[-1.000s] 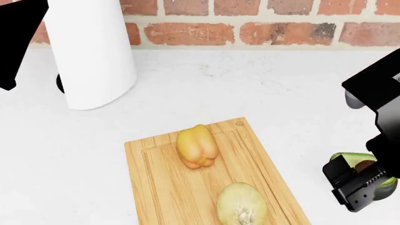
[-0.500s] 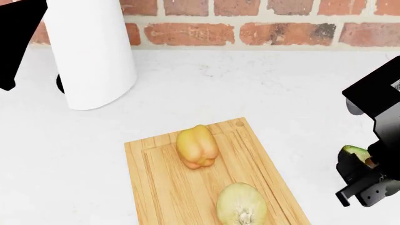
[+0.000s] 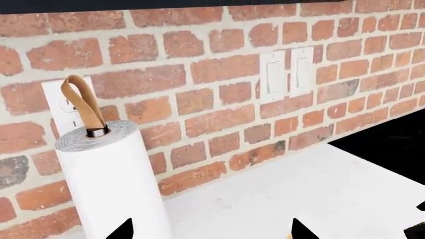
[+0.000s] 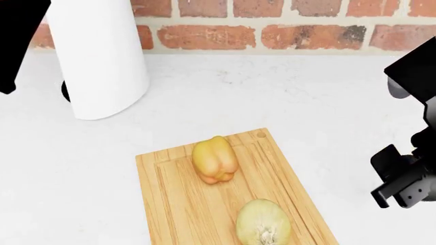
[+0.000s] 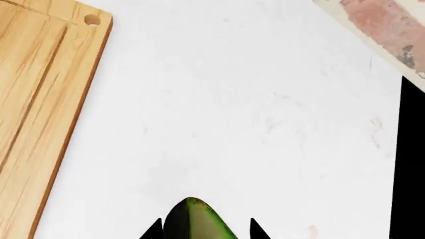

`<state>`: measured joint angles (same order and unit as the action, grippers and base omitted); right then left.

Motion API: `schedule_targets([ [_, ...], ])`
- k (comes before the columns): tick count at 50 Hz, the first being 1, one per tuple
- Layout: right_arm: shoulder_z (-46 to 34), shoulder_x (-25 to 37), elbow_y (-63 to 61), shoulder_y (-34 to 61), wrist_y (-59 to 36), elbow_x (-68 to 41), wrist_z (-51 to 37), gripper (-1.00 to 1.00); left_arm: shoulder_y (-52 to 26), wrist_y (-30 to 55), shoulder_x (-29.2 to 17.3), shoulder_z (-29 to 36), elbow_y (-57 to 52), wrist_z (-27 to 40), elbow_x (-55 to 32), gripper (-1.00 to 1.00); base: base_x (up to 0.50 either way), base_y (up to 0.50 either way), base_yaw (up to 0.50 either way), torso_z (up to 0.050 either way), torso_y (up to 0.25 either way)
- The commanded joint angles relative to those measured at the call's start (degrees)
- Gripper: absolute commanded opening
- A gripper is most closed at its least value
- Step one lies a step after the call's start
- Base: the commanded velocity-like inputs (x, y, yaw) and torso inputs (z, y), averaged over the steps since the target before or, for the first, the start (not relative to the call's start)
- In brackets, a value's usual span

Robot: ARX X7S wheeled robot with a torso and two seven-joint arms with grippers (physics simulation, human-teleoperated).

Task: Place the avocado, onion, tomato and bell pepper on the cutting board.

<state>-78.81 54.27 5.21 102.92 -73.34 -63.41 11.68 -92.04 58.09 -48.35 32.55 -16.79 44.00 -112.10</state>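
Right tool [image 5: 202,230] is gripping the avocado [image 5: 196,220] btwn its tips, hanging over the white desk [image 4: 286,97] just beside the cutting board [image 4: 177,204]. Bell pepper [image 4: 214,159] & onion [image 4: 263,222] are sitting on the board. Left tool [image 3: 209,231]: tips are showing apart, w/ nothing btwn them, near a paper towel roll [image 3: 113,184].

The cutting board [image 4: 178,204], light wood with an edge groove, lies flat on the table. The yellow-orange bell pepper [image 4: 214,160] and pale onion [image 4: 263,222] rest on it. The avocado [image 5: 196,220] sits between the right hand's fingertips, beside the board.
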Motion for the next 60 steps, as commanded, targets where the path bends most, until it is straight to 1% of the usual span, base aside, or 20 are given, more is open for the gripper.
schedule_targets([
  [1, 2.00, 2.96, -7.85, 7.86, -4.93, -2.28, 1.51, -1.00, -0.44, -0.11, 0.19, 0.05, 0.05, -0.02, -0.10, 1.00, 0.00, 0.00, 0.00, 0.000, 0.000],
  [10, 2.66, 2.09, -12.28, 14.07, -8.74, -4.18, 4.87, -1.00, -0.75, -0.35, -0.27, -0.33, -0.49, 0.13, -0.62, 1.00, 0.00, 0.00, 0.00, 0.000, 0.000],
  [16, 3.04, 0.60, -12.03, 16.29, -8.50, -4.16, 6.97, -1.00, -0.84, -0.54, -0.82, -0.57, -0.78, 0.48, -0.82, 1.00, 0.00, 0.00, 0.00, 0.000, 0.000],
  [24, 4.91, 0.19, -13.92, 17.99, -8.67, -6.59, 7.09, -1.00, -0.93, -0.57, -1.01, -0.64, -0.76, 0.26, -0.45, 1.00, 0.00, 0.00, 0.00, 0.000, 0.000],
  [36, 7.55, -1.43, -12.32, 15.06, -3.89, -9.49, 6.76, -1.00, -1.71, -0.39, -1.37, -0.56, -0.89, 0.89, -1.05, 1.00, 0.00, 0.00, 0.00, 0.000, 0.000],
  [40, 7.55, -1.35, -13.22, 15.56, -4.33, -9.95, 7.25, -1.00, -1.89, -0.31, -1.49, -0.47, -0.91, 1.12, -1.30, 1.00, 0.00, 0.00, 0.00, 0.000, 0.000],
  [49, 10.07, 0.28, -18.17, 20.69, -9.97, -16.15, 5.16, -1.00, -2.13, -0.33, -1.09, -0.34, -0.41, 0.61, -0.83, 1.00, 0.00, 0.00, 0.00, 0.000, 0.000],
  [60, 11.88, 1.85, -22.88, 25.11, -14.80, -28.93, -1.64, -1.00, -2.93, -0.08, -1.15, -0.33, -0.25, 0.48, -0.97, 1.00, 0.00, 0.00, 0.00, 0.000, 0.000],
])
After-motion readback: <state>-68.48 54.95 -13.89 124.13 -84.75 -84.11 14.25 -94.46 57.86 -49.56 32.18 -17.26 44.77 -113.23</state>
